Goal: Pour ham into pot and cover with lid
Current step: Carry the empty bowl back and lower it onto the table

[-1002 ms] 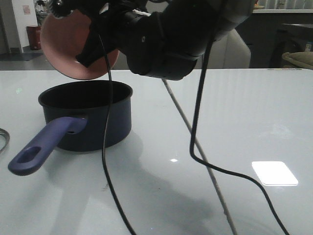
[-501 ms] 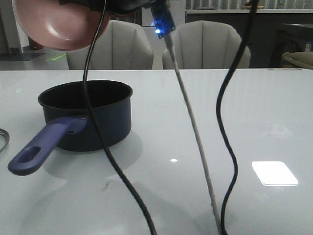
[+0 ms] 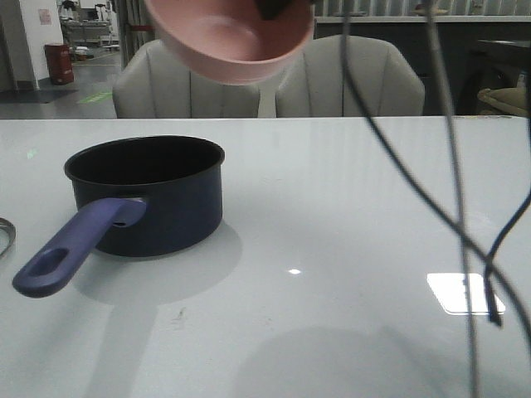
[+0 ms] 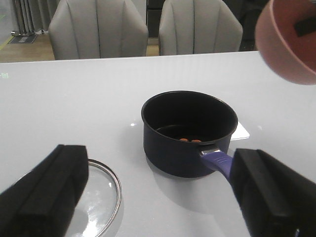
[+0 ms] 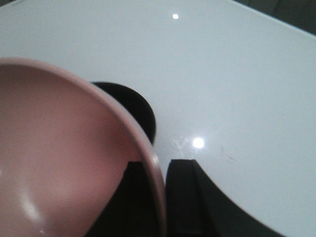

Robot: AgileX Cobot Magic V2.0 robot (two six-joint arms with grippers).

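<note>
While the right pincer (image 5: 157, 197) pinches the pink bowl's (image 3: 228, 37) rim high above the bench (image 3: 348, 215), the pot (image 4: 187, 131) stands with ham (image 4: 190, 140) inside, and the lid (image 4: 98, 190) lies flat beside it under the spread left pincer (image 4: 158, 192).

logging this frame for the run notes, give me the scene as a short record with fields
pot: dark navy saucepan upright on the white table, handle toward the camera in the front view
ham: small orange bits on the pot's floor
pink bowl: held in the air beyond the pot, tilted, rim clamped between the right fingers; no contents visible
lid: glass lid flat on the table beside the pot, not on it
left gripper: open, holding nothing
step left: cover pot with lid
</note>
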